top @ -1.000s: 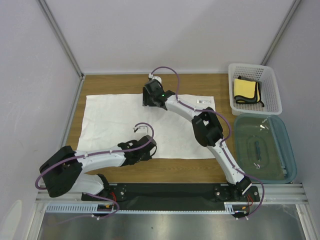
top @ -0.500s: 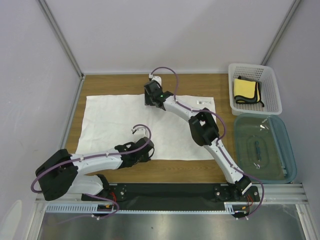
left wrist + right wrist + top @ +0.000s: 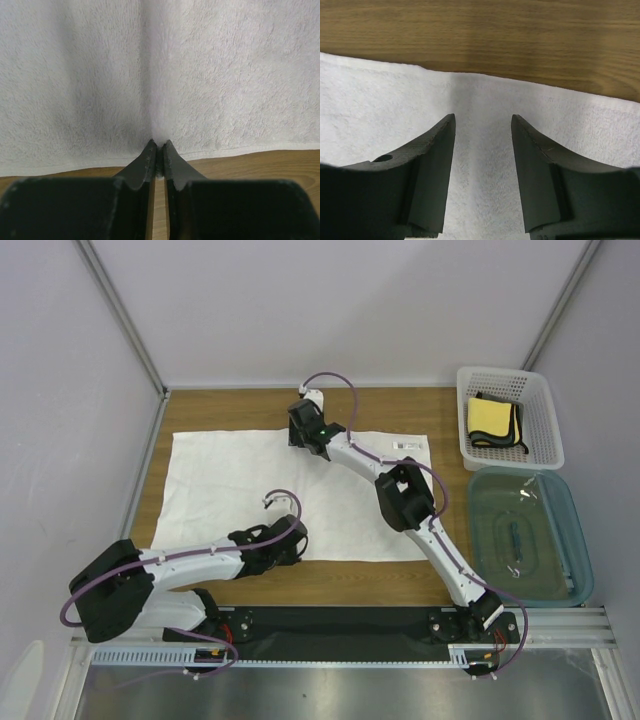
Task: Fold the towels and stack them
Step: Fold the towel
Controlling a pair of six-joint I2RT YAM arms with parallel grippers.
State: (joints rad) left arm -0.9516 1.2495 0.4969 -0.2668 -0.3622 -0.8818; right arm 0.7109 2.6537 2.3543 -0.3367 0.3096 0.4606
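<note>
1. Lying flat across the middle of the wooden worktop [image 3: 400,405], the large white terry towel [image 3: 225,485] ran its long axis from the left edge towards the right, with its short axis running near to far.
2. The left end effector [image 3: 158,145] sat at the towel's near hem, about midway along it. Its jaws were pressed together on the hem, and a soft crease rose from the tips into the cloth, so I judged it was pinching the edge.
3. The right end effector [image 3: 483,118] stood at the far hem, roughly opposite the left one. Its jaws were spread and straddled a faint ridge in the cloth just inside the hem, gripping nothing.
4. The two grip points faced each other across the short axis, and the coming fold probably turned on that. The line between them would halve the towel's length.
5. Each arm was nearer its own hem. The left arm lay low along the near edge, with its elbow out by the near left corner. The right arm was stretched diagonally from the near right corner, its wrist tipped down over the far edge.
6. The small yellow towel with dark edging [image 3: 488,417] lay in the white perforated plastic basket [image 3: 551,430] at the far right corner, well apart from both arms.
</note>
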